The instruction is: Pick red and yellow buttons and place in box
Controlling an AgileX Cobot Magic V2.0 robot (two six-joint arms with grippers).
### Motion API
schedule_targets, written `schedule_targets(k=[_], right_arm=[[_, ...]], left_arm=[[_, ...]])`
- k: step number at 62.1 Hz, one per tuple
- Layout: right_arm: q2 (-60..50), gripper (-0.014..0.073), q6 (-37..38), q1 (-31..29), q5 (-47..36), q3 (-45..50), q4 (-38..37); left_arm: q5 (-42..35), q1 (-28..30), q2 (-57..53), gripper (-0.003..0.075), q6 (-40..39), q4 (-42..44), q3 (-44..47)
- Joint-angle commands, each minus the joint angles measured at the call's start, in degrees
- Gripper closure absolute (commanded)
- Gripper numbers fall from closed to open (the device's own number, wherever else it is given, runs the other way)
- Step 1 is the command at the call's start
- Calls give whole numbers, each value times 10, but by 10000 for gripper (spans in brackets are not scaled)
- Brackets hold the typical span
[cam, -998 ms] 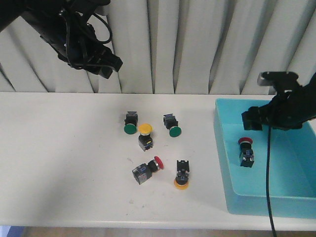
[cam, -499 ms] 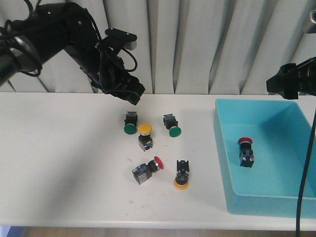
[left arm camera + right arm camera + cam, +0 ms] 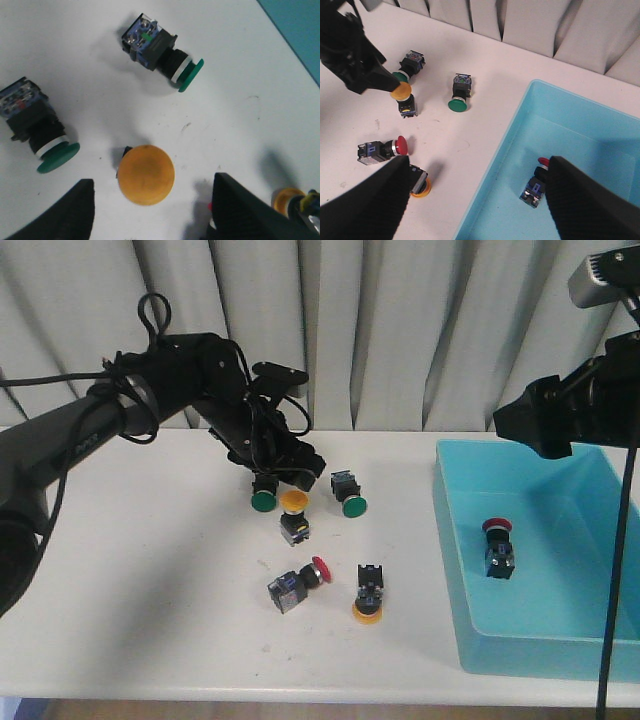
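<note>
My left gripper [image 3: 288,470] is open, low over the upright yellow button [image 3: 293,502]. In the left wrist view its orange cap [image 3: 146,174] lies between the two fingers [image 3: 60,215], untouched. A red button [image 3: 300,583] lies on its side nearer the front. A second yellow button [image 3: 368,600] stands cap-down beside it. Another red button [image 3: 497,545] lies in the turquoise box [image 3: 600,640]. My right gripper [image 3: 532,428] is open and empty, high above the box's far left corner. The right wrist view shows the box [image 3: 580,130] and the red button [image 3: 537,182] inside.
Two green buttons [image 3: 263,498] [image 3: 349,495] lie either side of the upright yellow one, close to my left fingers. Grey curtains hang behind the table. The box sits at the table's right front.
My left arm came down and to the right from high at the back to just over the button cluster. My right arm lifted up out of the box.
</note>
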Motion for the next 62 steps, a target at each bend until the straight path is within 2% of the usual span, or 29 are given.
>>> schedule_targets(k=[1, 10, 23, 62], right_arm=[[-13, 39, -5, 0, -30, -18, 0], [-13, 39, -5, 0, -29, -18, 0], [-13, 39, -5, 0, -28, -18, 4], [-13, 39, -5, 0, -34, -8, 4]], left_arm=[[-45, -10, -28, 227, -4, -16, -18], [-70, -17, -20, 227, -6, -1, -18], [-81, -17, -7, 227, -63, 54, -18], [-79, -18, 34, 245, -62, 32, -19]])
